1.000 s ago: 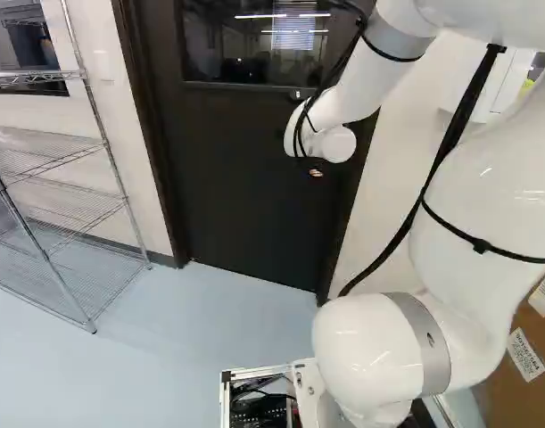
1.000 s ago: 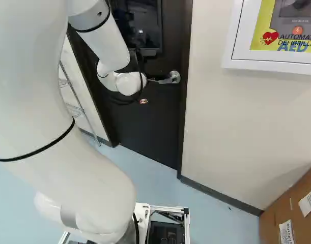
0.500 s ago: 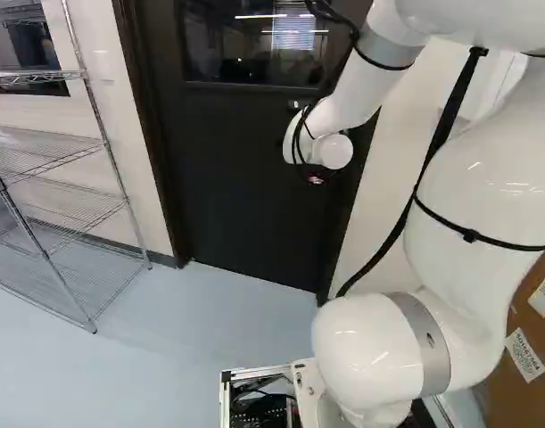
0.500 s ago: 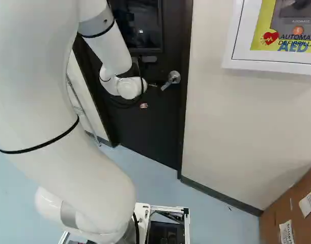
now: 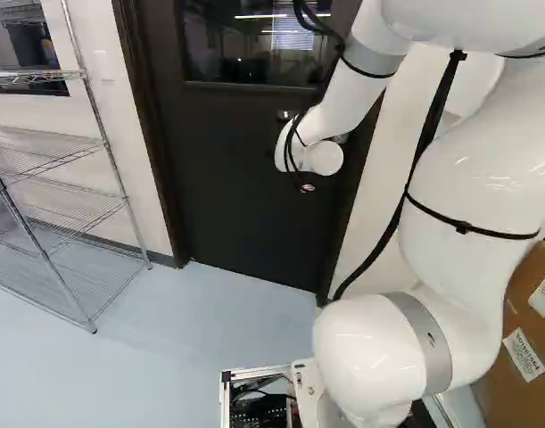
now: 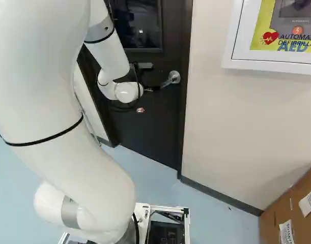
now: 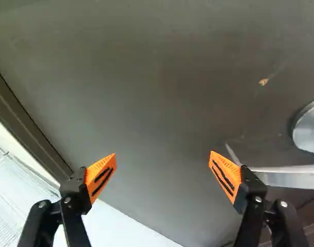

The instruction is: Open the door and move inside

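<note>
Working the lever (image 7: 290, 178), seemingly; it slants down | pincer (image 7: 163, 157) spread, one finger at lever | door (image 5: 245, 187) closed | left: swing door open, drive inside

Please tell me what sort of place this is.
Probably an indoor area of a workplace or lab: a defibrillator cabinet hangs on the wall, and a wire shelving rack stands near a dark, windowed door with a lever handle.
</note>
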